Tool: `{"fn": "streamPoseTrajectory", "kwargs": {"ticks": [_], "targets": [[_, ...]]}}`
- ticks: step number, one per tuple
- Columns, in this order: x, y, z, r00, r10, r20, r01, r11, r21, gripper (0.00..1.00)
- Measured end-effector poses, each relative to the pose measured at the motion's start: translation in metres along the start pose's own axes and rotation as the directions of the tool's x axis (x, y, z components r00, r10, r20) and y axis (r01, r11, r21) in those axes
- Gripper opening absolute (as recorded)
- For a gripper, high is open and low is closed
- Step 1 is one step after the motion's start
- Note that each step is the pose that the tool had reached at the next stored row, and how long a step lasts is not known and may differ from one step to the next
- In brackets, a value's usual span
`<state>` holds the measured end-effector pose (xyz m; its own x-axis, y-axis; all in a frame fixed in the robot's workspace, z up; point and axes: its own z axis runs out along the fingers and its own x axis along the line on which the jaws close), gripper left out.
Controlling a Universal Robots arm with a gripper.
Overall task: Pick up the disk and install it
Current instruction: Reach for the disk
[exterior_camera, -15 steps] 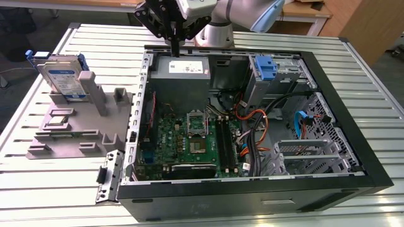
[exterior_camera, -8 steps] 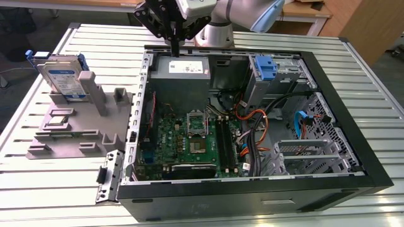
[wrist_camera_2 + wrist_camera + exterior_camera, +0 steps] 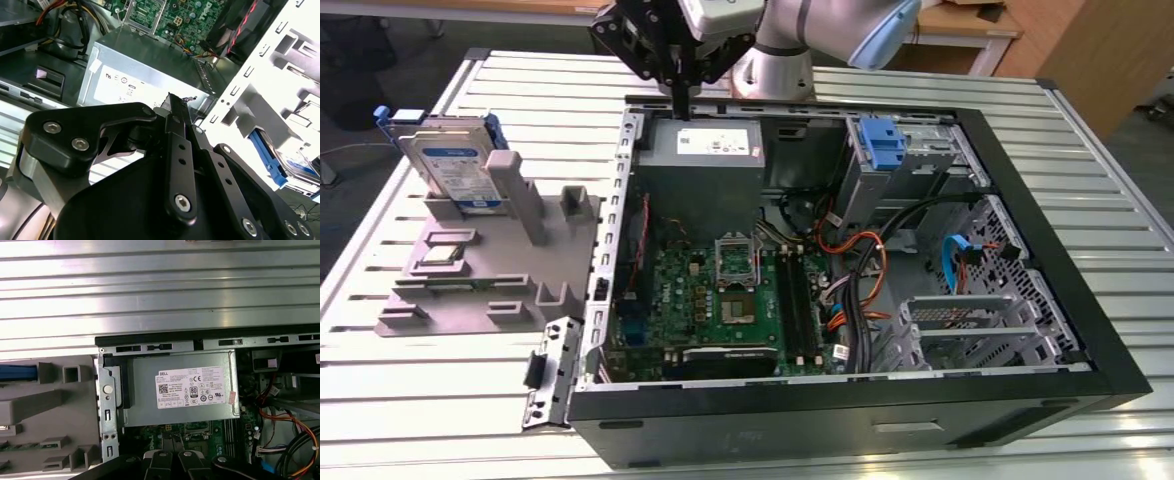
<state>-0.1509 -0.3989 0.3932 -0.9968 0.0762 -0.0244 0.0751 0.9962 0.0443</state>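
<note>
The disk (image 3: pixel 454 165), a silver drive with a white-and-blue label in a blue carrier, stands upright in a grey fixture (image 3: pixel 480 270) at the exterior view's left, beside the open computer case (image 3: pixel 854 405). My gripper (image 3: pixel 680 108) hangs over the case's far wall, above the grey power supply (image 3: pixel 704 145) and well to the right of the disk. Its fingers are shut with nothing between them. In the second wrist view the gripper (image 3: pixel 175 107) points at the power supply (image 3: pixel 145 75), and the disk (image 3: pixel 280 162) shows past the case wall. The first wrist view catches the carrier's blue edge (image 3: pixel 17 372).
The case lies open on a ribbed metal table (image 3: pixel 440 420). Inside are the green motherboard (image 3: pixel 720 300), orange and blue cables (image 3: pixel 867 270), a drive cage (image 3: pixel 974 325) and an unlabelled blue bracket (image 3: pixel 883 140) in the far bay. The fixture holds small parts (image 3: pixel 440 255).
</note>
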Motion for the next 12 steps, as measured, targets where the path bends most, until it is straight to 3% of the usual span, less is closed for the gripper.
{"fn": "streamPoseTrajectory", "kwargs": {"ticks": [12], "targets": [[0.0091, -0.0007, -0.0003, 1.0, 0.0, -0.0001, 0.0, 1.0, 0.0, 0.1]]}}
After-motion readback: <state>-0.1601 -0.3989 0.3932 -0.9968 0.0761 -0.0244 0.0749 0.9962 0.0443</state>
